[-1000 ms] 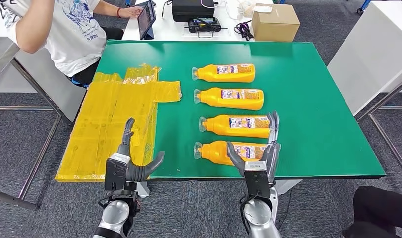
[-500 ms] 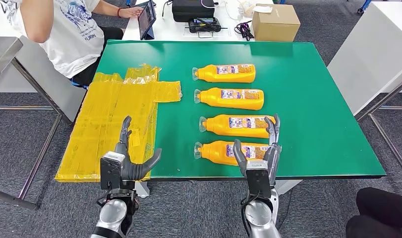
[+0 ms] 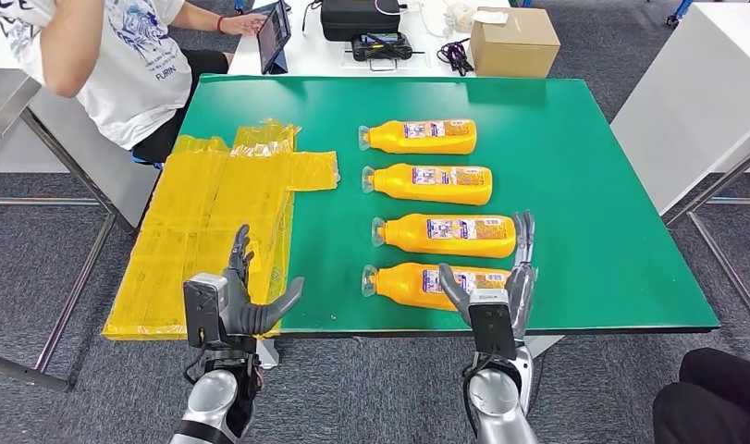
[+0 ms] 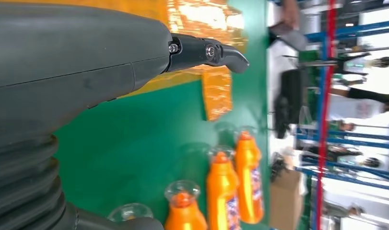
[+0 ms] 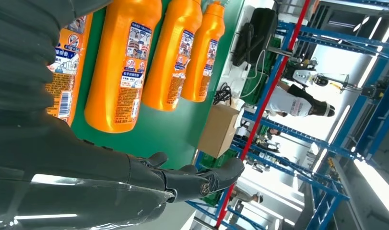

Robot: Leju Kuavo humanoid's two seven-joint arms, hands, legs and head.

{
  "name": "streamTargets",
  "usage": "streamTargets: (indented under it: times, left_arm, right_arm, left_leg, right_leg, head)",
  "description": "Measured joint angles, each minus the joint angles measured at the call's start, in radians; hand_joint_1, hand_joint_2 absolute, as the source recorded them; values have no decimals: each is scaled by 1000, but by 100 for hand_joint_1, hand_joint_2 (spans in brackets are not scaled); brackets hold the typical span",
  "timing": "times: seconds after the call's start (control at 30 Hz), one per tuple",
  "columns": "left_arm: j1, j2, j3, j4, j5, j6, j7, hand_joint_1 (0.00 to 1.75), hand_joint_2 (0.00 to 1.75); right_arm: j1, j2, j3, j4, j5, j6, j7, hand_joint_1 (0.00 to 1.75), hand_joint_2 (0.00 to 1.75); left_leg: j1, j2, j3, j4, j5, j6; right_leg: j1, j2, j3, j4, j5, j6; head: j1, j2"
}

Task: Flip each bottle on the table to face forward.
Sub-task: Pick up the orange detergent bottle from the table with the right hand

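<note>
nearest, the left robot hand hangs above the front left of the green tabletop, fingers spread and holding nothing, over yellow plastic. the right robot hand stands at the front edge, fingers apart and empty, just beside the base end of the nearest bottle. four orange bottles lie on their sides in a column on the tabletop, caps pointing left, labels facing up: beyond the nearest comes the second bottle, then the third bottle, then the farthest bottle. a crinkled yellow plastic sheet drapes over the tabletop's left edge. past the far edge, a white desk carries a cardboard box, a black case and a tangle of cables. a seated person at far left touches a tablet. another white table stands to the right.
</note>
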Motion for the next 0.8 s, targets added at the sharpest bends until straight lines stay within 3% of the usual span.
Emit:
streamTargets:
  times: [0.1,0.33,0.47,0.57,0.6,0.67,0.73,0.8]
  left_arm:
    - [-7,-6,5,34,38,10,30,0,175]
    - [-34,-9,15,77,70,9,20,0,175]
    - [-34,-9,15,77,70,9,20,0,175]
    - [-35,-9,17,81,61,8,19,0,175]
    - [-35,-9,19,83,25,28,8,0,175]
    - [-33,-8,17,61,-131,162,-50,0,175]
    - [-30,-9,12,21,-248,296,-107,0,175]
    - [-29,-11,6,-5,-244,328,-127,0,175]
  right_arm:
    - [5,2,1,6,17,3,5,0,175]
    - [-21,-16,17,59,136,36,92,0,175]
    - [-22,-17,17,60,139,37,95,0,175]
    - [-37,-33,27,81,198,55,151,0,175]
    - [-55,-49,33,97,231,83,192,0,175]
    - [-103,-82,40,123,254,126,230,0,175]
    - [-132,-92,42,123,225,128,211,0,175]
    - [-136,-84,42,112,193,109,185,0,175]
  left_leg:
    - [0,0,0,0,0,0]
    - [0,0,0,0,0,0]
    - [0,0,0,0,0,0]
    - [0,0,0,0,0,0]
    - [0,0,0,0,0,0]
    - [0,-1,0,0,0,0]
    - [0,-1,0,0,0,0]
    - [0,-1,0,0,0,0]
  right_leg:
    - [0,0,0,0,0,0]
    - [0,0,1,0,0,0]
    - [0,0,1,0,0,0]
    - [0,0,1,0,0,0]
    - [0,0,1,0,0,0]
    - [0,0,1,0,0,0]
    - [0,0,0,0,0,0]
    - [0,0,0,0,0,0]
  head:
    - [0,0]
    - [0,0]
    - [0,0]
    - [0,0]
    - [0,0]
    - [0,0]
    - [0,0]
    - [0,0]
